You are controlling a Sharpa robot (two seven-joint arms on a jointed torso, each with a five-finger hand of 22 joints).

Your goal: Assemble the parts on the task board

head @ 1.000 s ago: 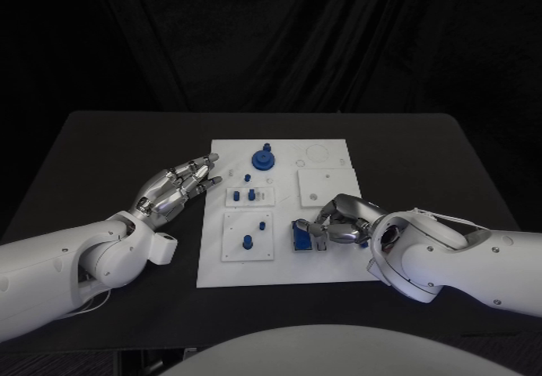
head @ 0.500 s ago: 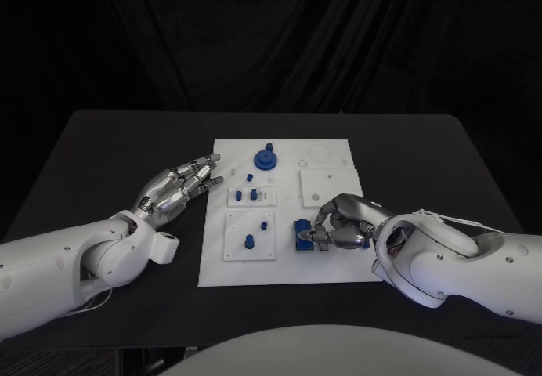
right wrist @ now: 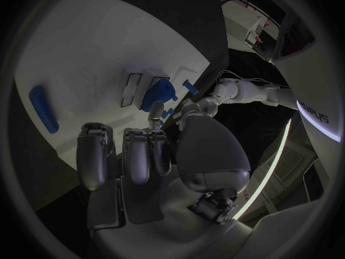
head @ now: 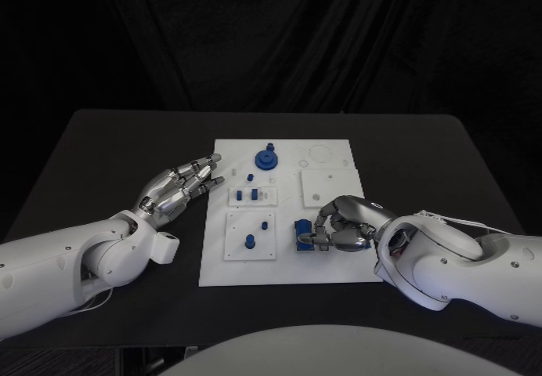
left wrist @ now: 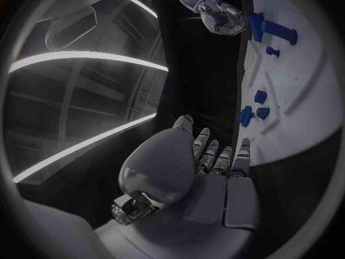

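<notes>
Right hand (head: 342, 225) low over the near right part of the task board (head: 327, 266), forearm angled in from the near right corner of the counter (head: 113, 141), palm turned toward the board's middle. Fingers (head: 327, 211) curled in around a blue block-shaped part (head: 304, 235) standing on the board — thumb and fingers look pressed to its side, though whether truly gripped or merely touched cannot be told for certain. In the right wrist view, fingers (right wrist: 137, 155) bent downward side by side, with a long blue part (right wrist: 43, 109) lying flat on the board beyond them and a blue part (right wrist: 160, 93) just past the fingertips.

Left hand (head: 175, 188) hovering beside the board's left edge, holding nothing, palm tilted down, fingers (head: 204, 166) stretched out and slightly spread toward the board's far end. Left forearm slanting in from the near left. Just ahead of those fingertips — a blue round part with a peg (head: 265, 159) upright on the board. Off to the side of them, small blue pegs (head: 251, 193) standing in a white plate, and further pegs (head: 261, 225) in a second plate nearer the robot.
</notes>
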